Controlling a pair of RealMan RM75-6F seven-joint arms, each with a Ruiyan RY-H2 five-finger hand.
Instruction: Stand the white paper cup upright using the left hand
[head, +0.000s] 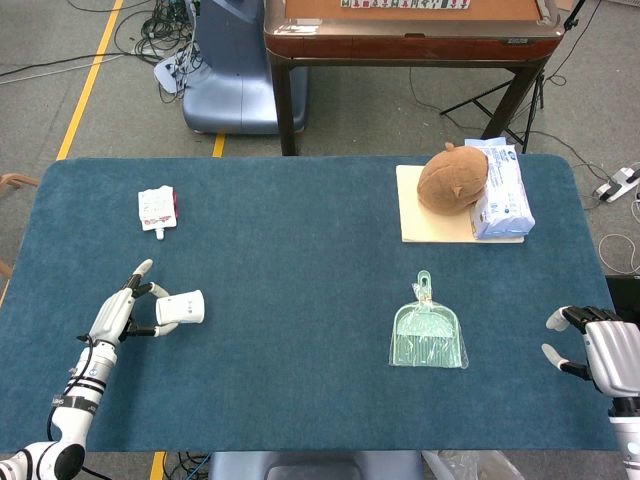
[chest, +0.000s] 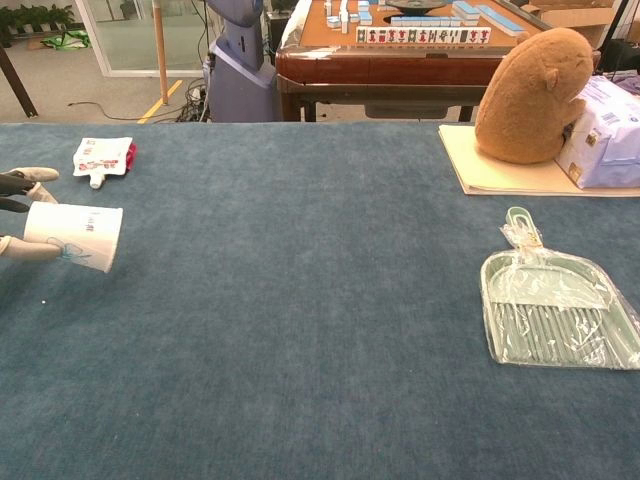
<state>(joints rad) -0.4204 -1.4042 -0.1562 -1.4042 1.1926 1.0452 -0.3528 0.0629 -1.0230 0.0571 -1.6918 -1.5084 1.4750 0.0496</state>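
The white paper cup (head: 181, 308) lies on its side near the left edge of the blue tabletop (head: 300, 300), with its open mouth turned to the right and its closed bottom toward the left robot hand (head: 122, 310). In the chest view the cup (chest: 72, 236) looks lifted a little above the cloth, held horizontal. The left robot hand grips the cup at its bottom end; its fingers (chest: 25, 177) reach around the cup from above and below, and only these finger ends show at the left border of the chest view. The right robot hand (head: 600, 350) hovers above the right edge of the tabletop, holding nothing, with its fingers apart and slightly curved. A small white and red pouch (head: 157, 208) lies behind the cup, well apart from it. A light green dustpan (head: 428, 335) in clear wrapping lies on the right half. At the far right, a brown plush toy (head: 453, 179) sits on a cream board (head: 420, 225), touching a pack of wipes (head: 500, 190).
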